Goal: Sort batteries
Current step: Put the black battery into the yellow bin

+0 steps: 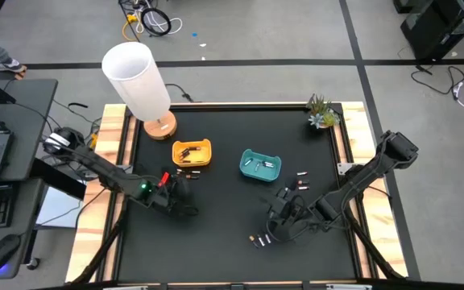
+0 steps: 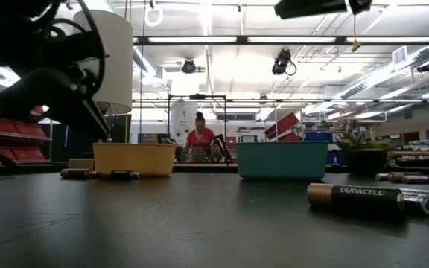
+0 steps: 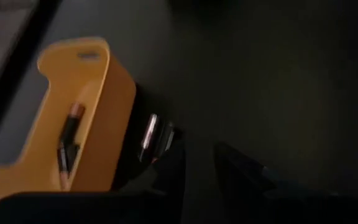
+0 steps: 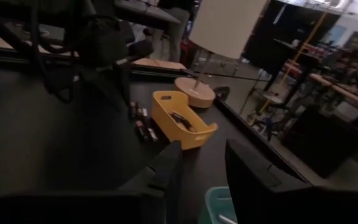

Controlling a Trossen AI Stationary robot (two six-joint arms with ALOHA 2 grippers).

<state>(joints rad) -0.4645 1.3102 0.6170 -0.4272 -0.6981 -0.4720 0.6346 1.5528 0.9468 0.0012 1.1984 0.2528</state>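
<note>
A yellow tray [image 1: 192,152] holds dark batteries [image 3: 70,140]. A teal tray [image 1: 261,164] holds pale ones. Loose batteries lie on the black mat beside the yellow tray [image 1: 188,171], right of the teal tray [image 1: 300,179] and near the front [image 1: 258,240], where a dark copper-ended one [image 2: 356,197] lies next to silver ones [image 2: 423,199]. My left gripper [image 3: 197,171] hangs open just short of the batteries [image 3: 148,130] beside the yellow tray. My right gripper [image 4: 204,171] is open over the mat in front of the teal tray [image 4: 219,205], nothing between its fingers.
A white-shaded lamp [image 1: 139,80] on a wooden foot stands at the far left of the mat. A small plant [image 1: 322,113] is at the far right corner. Wooden rails edge the table. A person [image 2: 199,141] sits far behind the table.
</note>
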